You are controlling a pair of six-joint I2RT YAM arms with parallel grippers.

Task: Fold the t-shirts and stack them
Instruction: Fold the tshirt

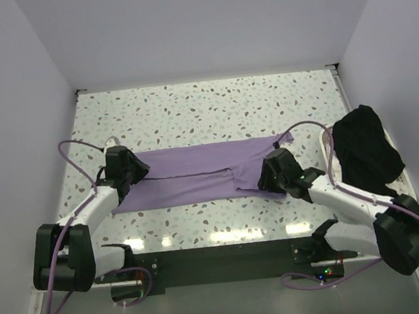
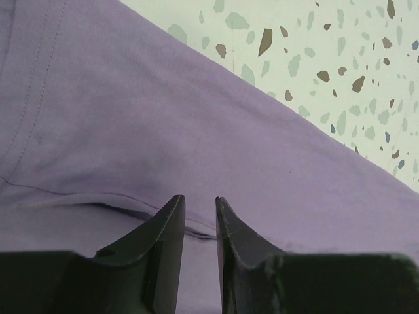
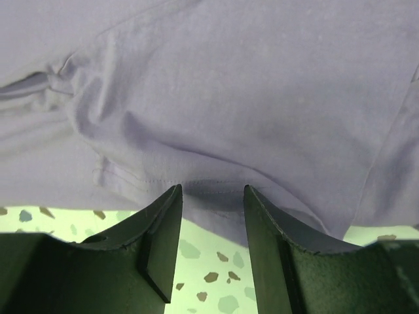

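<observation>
A purple t-shirt (image 1: 196, 173) lies folded into a long flat strip across the middle of the speckled table (image 1: 211, 104). My left gripper (image 1: 138, 172) is low over its left end. In the left wrist view the gripper (image 2: 200, 197) has a narrow gap between its fingers, with the purple cloth (image 2: 163, 118) and a fold edge lying flat beneath. My right gripper (image 1: 264, 175) is at the shirt's near right edge. In the right wrist view it (image 3: 211, 186) is open, its tips at the stitched hem of the cloth (image 3: 249, 85). A black t-shirt (image 1: 366, 148) lies crumpled at the right.
White walls close in the table on the left, back and right. The black shirt lies against the right wall beside my right arm. Bare speckled tabletop (image 1: 201, 218) shows behind and in front of the purple shirt.
</observation>
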